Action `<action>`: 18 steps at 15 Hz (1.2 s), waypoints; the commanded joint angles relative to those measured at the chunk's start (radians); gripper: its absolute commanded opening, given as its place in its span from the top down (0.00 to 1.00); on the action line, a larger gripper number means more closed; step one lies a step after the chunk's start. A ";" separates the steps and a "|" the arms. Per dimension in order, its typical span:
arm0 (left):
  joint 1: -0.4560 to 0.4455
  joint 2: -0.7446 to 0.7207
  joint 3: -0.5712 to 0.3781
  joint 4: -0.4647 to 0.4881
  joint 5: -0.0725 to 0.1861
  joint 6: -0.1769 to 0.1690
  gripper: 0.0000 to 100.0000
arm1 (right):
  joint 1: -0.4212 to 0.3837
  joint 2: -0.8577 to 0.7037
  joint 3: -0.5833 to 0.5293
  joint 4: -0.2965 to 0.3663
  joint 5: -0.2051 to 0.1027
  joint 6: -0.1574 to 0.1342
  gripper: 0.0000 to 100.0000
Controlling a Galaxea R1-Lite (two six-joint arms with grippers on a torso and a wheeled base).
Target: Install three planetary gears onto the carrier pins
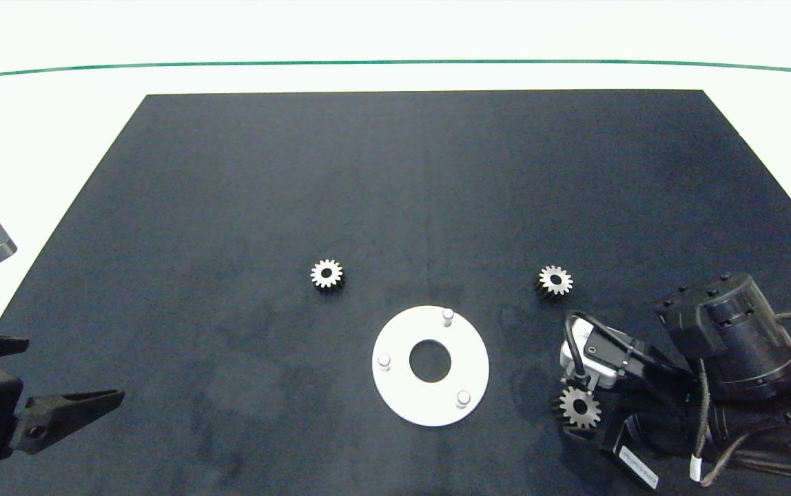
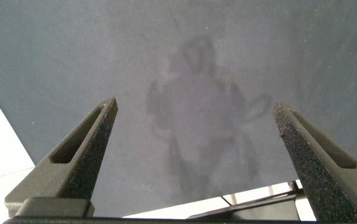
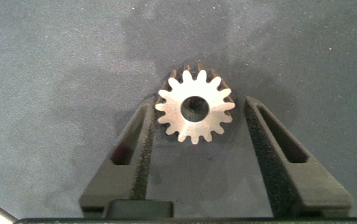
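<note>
Gear (image 3: 194,106) flat, bore upward

Black mat on a white table

A large black mat (image 1: 395,207) covers most of a white table (image 1: 395,34), leaving bare white strips along the far edge and at the left and right sides. A thin green line (image 1: 395,62) runs across the white surface just beyond the mat's far edge, curving slightly downward toward both ends. The mat shows faint, duller smudges near its near edge. Lighting is bright and even.
</note>
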 commanded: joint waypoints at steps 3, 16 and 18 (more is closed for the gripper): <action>0.000 -0.001 0.000 0.004 0.001 0.000 0.00 | 0.019 -0.007 0.009 -0.002 0.002 -0.001 0.55; -0.002 -0.002 0.000 0.004 0.001 0.000 0.00 | 0.034 -0.059 -0.008 -0.004 -0.001 0.008 0.82; -0.002 -0.002 0.000 0.004 0.001 0.000 0.00 | 0.047 -0.075 -0.036 0.000 -0.005 0.028 0.85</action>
